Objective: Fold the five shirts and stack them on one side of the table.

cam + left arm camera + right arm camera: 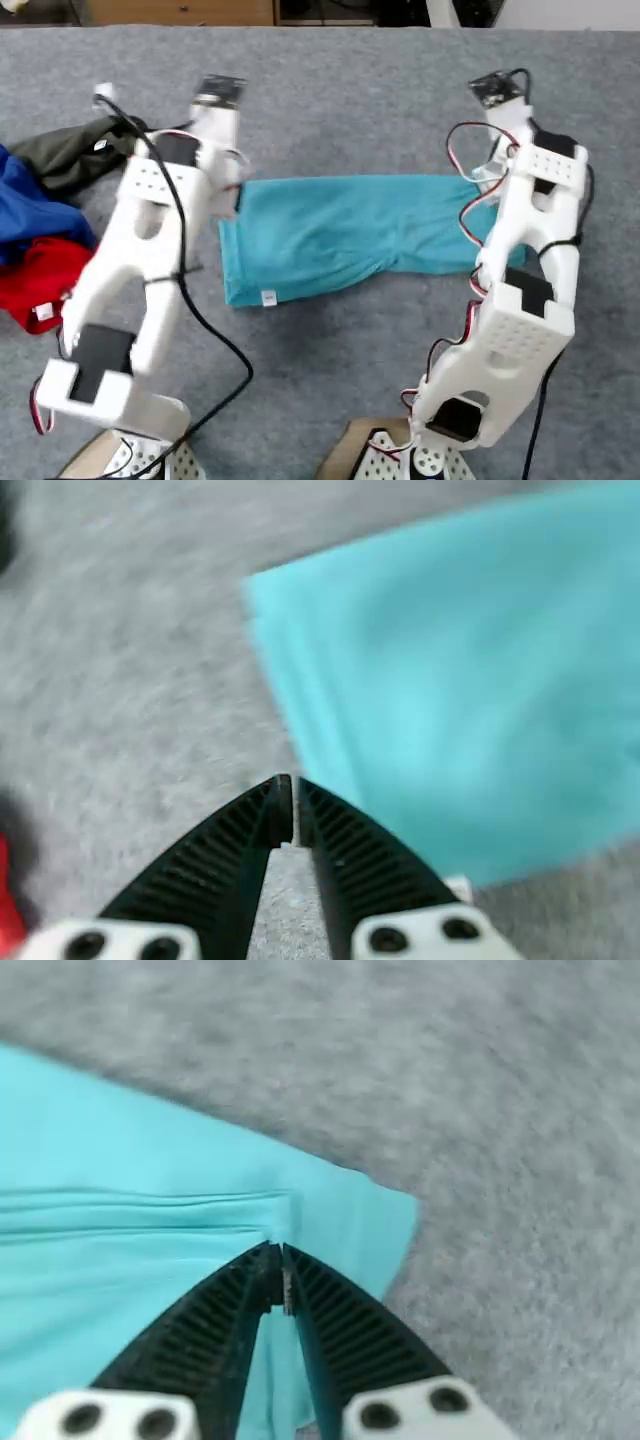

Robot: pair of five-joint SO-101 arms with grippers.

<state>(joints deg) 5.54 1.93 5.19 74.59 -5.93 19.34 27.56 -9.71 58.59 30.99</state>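
Left pincer (287,815) shut, empty, tips over grey worktop (120,680) just beside edge of teal shirt (460,680). Right pincer (279,1275) shut, empty, tips over teal shirt near its corner, creases running to tips. Teal shirt lies as long folded strip mid-worktop, between arms. Farther off, beside left arm: blue shirt (25,215), red shirt (40,280), dark green shirt (70,150) heaped together.

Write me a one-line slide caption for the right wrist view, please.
Right gripper, closed, tip over the teal shirt near its corner, on the grey table.
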